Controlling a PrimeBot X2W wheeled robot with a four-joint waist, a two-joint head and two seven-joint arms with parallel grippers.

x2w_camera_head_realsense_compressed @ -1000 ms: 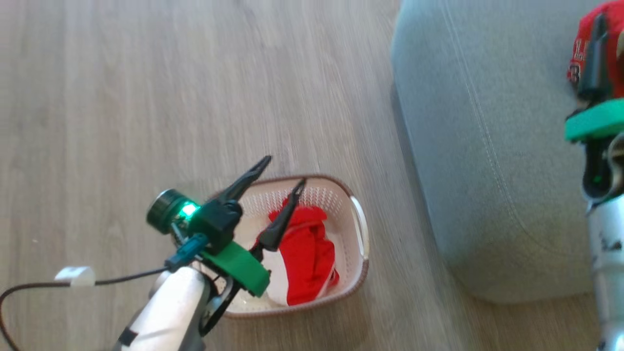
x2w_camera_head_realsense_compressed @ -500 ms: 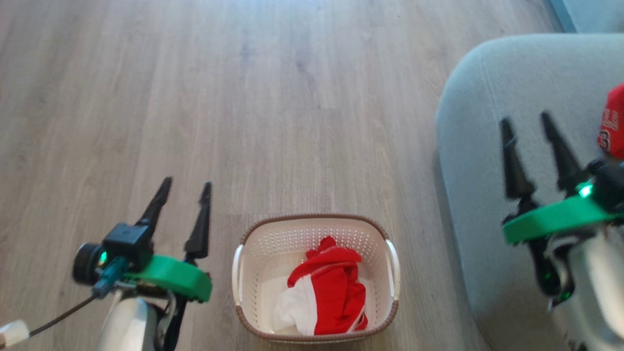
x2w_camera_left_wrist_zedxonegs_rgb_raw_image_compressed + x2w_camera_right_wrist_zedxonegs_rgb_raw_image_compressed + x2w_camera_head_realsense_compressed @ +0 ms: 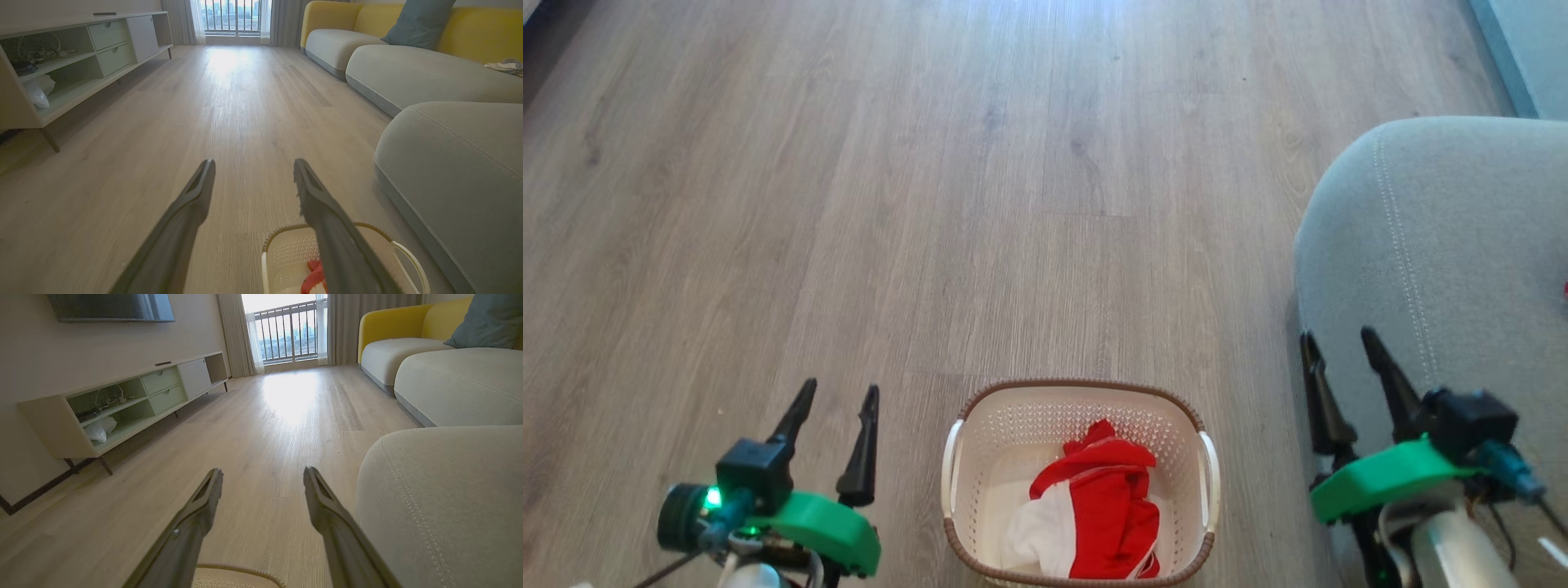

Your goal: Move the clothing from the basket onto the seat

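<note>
Left gripper [image 3: 840, 389] low at left, fingers [image 3: 861, 457] parted, empty, pointing forward. Right gripper [image 3: 1338, 335] low at right, fingers likewise spread, empty, level with left.

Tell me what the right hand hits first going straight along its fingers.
Probably nothing near: open wood-plank floor lies ahead of the right hand; the grey fabric seat cushion sits close alongside, depth unclear.

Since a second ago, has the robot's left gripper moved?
Yes. The left gripper was over the basket; now it sits clear, to the basket's left.
</note>
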